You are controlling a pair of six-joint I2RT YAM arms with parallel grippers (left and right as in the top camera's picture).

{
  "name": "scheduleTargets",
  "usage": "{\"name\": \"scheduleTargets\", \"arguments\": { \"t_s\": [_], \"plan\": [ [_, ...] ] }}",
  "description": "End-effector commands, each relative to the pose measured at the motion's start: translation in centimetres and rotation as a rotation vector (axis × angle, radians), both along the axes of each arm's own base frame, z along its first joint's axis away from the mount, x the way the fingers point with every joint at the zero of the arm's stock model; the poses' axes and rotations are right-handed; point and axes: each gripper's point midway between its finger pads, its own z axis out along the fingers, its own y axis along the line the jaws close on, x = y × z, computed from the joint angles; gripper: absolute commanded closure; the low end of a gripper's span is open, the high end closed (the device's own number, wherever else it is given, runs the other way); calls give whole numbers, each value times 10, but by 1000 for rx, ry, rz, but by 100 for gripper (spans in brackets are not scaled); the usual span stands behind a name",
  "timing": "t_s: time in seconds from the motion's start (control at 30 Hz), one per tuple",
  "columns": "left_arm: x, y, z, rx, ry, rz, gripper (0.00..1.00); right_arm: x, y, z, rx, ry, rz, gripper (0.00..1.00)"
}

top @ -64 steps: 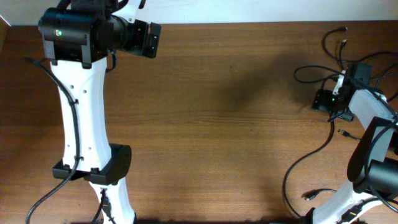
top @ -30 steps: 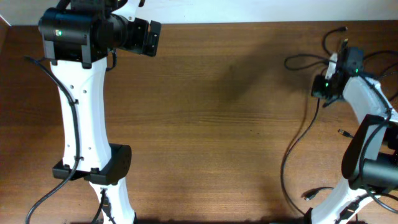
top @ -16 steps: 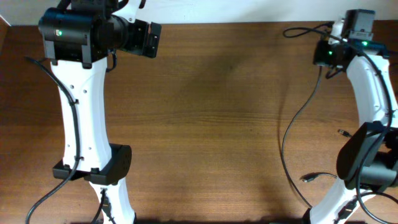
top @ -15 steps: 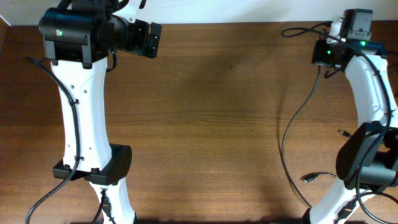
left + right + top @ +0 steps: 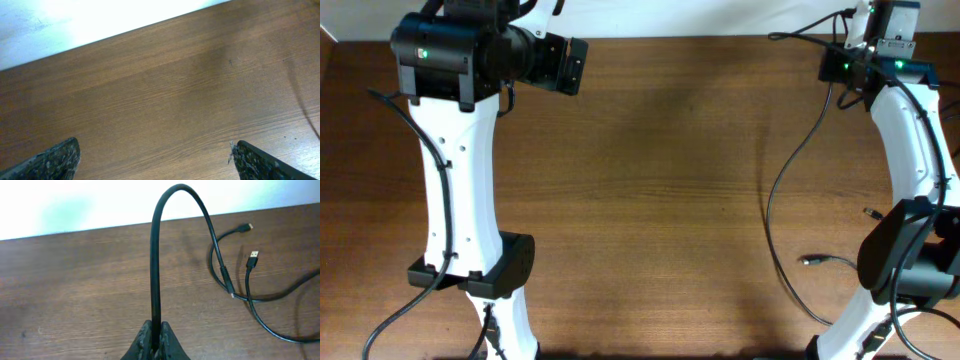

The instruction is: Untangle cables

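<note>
I see a brown wood-grain tabletop [image 5: 670, 200] filling the overhead view. A pale white strip [image 5: 720, 15] runs along its 12 o'clock edge, bright in both wrist cams. My right gripper [image 5: 155, 341] sits approx 1 o'clock overhead, jaws pinched tight on a thin black cable [image 5: 154, 270] that arches up & over twd 2 o'clock, then drops to the wood. More thin black cords w/ a metal-tipped USB plug [image 5: 253, 257] lie at 3 o'clock in that wrist view. At approx 11 o'clock my left gripper [image 5: 155, 162] gapes fully wide, holding nothing, wood grain below.
</note>
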Motion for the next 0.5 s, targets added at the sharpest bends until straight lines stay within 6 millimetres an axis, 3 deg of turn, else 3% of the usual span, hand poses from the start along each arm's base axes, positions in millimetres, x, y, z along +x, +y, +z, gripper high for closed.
{"name": "scheduleTargets", "arguments": {
  "t_s": [0.0, 0.17, 0.47],
  "plan": [
    [-6, 1, 13, 1, -38, -14, 1, 9, -1, -27, -19, 46, 7, 96],
    [-5, 1, 14, 0, -44, -14, 1, 6, -1, -83, -9, 172, 6, 96],
    [-5, 1, 14, 0, -45, -14, 1, -10, 3, -130, 3, 304, 10, 96]
  ]
}}
